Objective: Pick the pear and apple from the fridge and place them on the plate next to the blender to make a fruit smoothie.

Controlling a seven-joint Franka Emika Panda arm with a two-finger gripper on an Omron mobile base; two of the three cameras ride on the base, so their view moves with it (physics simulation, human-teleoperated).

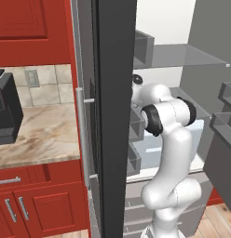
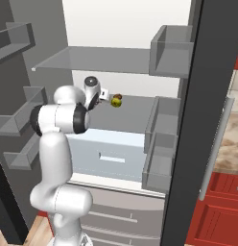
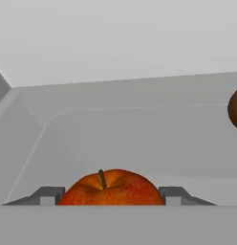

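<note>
Closing on the apple (image 3: 111,188) mid-shelf in the fridge (image 2: 116,62), gripper (image 3: 110,197) fingers apart, flanking it; needing squeezing, then lifting clear.

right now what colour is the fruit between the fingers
Red-orange, with a dark stem: the apple, clearest in the hand view.

Kitchen: open fridge (image 2: 116,120), red cabinets (image 1: 38,204), marble counter (image 1: 43,135), tiled backsplash (image 1: 47,86).

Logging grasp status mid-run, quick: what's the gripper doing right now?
Gripper: fingers either side of the apple on the fridge shelf; whether it is shut on it cannot be told.
</note>
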